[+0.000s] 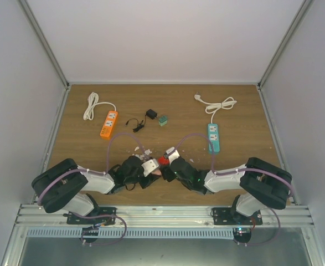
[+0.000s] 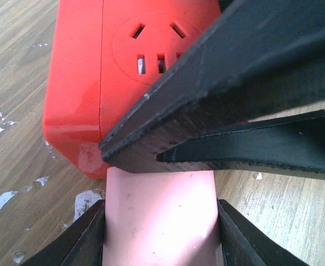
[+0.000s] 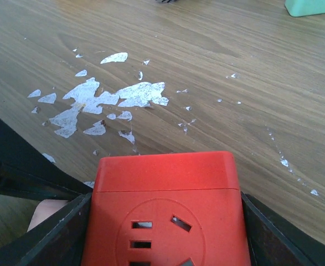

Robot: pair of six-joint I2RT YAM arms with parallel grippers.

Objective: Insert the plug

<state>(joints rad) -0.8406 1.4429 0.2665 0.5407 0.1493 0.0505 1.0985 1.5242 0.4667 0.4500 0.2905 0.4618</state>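
Holding pink plug (image 2: 159,213) between left gripper (image 1: 150,167) fingers, nose butted against end of red socket block (image 3: 165,183). Clamping socket block in right gripper (image 1: 171,159), mid-table (image 1: 234,100), toward near edge.

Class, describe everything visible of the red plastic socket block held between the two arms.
The red plastic socket block is a glossy, round-edged box with a seam near one end and a circular face of slotted holes. The right pincer clamps its two sides, close to the scuffed wooden table. A pale pink plug, gripped by the left pincer, appears to butt against one end.
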